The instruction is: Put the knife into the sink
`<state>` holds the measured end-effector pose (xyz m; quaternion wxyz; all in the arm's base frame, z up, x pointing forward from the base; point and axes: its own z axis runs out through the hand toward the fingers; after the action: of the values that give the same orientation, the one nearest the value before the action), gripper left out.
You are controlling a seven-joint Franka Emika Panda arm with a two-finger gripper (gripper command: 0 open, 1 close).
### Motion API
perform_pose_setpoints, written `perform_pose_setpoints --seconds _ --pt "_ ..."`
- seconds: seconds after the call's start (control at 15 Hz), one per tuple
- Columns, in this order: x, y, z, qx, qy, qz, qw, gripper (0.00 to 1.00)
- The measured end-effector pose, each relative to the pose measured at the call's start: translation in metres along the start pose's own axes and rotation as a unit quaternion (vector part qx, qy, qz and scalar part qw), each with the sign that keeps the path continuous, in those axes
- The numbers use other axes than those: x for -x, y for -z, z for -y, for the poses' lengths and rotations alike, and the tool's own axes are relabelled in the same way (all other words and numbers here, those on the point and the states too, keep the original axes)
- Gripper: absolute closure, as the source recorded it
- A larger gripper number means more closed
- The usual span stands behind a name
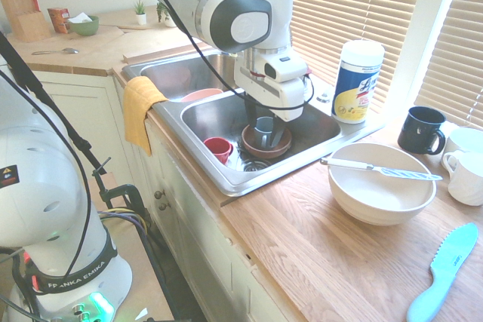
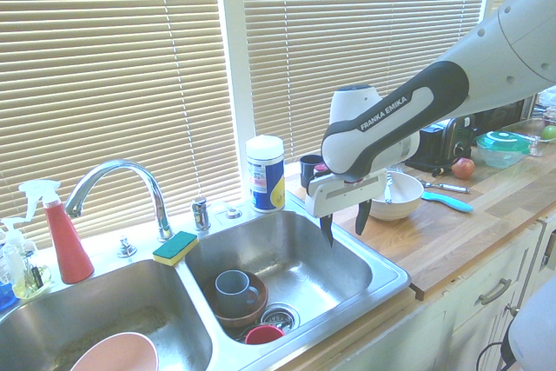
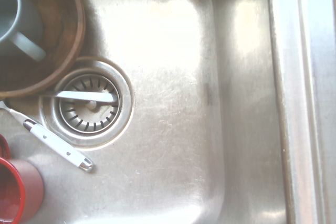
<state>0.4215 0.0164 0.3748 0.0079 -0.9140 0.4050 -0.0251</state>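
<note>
The knife (image 1: 381,168), with a pale handle and a thin silver blade, lies across the rim of a white bowl (image 1: 377,203) on the wooden counter, to the right of the sink (image 1: 226,182). My gripper (image 2: 345,223) hangs open and empty over the right basin of the sink (image 2: 382,288), its fingers pointing down. It is well apart from the knife. The wrist view looks straight down on the basin floor (image 3: 173,103) and the drain (image 3: 89,103).
In the right basin are a brown bowl (image 2: 252,312) holding a grey mug (image 2: 233,288), a red cup (image 3: 13,187) and a white-handled utensil (image 3: 58,145) by the drain. A teal knife (image 1: 445,269), a wipes canister (image 1: 357,81) and mugs (image 1: 421,130) stand on the counter.
</note>
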Motion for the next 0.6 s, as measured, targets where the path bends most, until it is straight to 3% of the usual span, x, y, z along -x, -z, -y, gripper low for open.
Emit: perform_pose_setpoints --seconds 0.27,0.6 --pt "-0.008 0.010 0.004 -0.009 -0.012 -0.011 1.000 0.00" --pt "-0.098 0.095 -0.024 -0.022 -0.113 -0.062 0.991 0.00"
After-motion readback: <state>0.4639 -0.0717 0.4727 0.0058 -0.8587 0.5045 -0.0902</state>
